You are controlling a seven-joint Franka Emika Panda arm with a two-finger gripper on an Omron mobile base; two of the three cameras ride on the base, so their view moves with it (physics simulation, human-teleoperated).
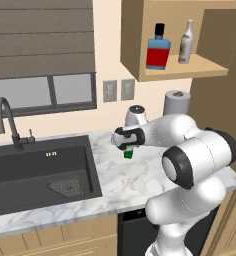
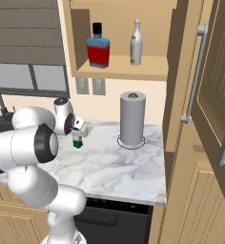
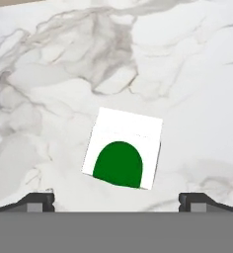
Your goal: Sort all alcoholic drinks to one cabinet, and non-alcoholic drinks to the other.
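— Sitting in the small open wall cabinet (image 2: 128,71): a squat blue bottle (image 2: 98,46) with a red label and black cap, and beside it, to the right, a slim grey long-necked bottle (image 2: 136,44). Both standing upright on the single shelf board, close together but apart.

— And the tall pantry unit (image 2: 212,86)?

— Standing at the right end of the counter (image 1: 135,180), one panelled door swinging open with its silver bar handle showing. Not showing what is inside.

— Anything resting on the counter?

— A green-and-white carton (image 3: 122,154) sitting on the white marble, roughly midway between the dark sink (image 1: 40,170) and the paper towel roll (image 2: 132,118). Also showing as a small green shape (image 1: 128,154) under the hand in the left base view.

— Lying how against the fingers (image 3: 116,200)?

— Hovering directly above it, pointing down. Fingers spreading wide, gripping nothing, one dark tip (image 3: 37,201) off to each side at the bottom of the hand view. Carton lying between the two tips and a little beyond them, turned slightly askew to the line joining them, touching neither.

— From the right base view?

— Gripper (image 2: 79,129) hanging just over the carton (image 2: 77,142), a small gap showing between them.
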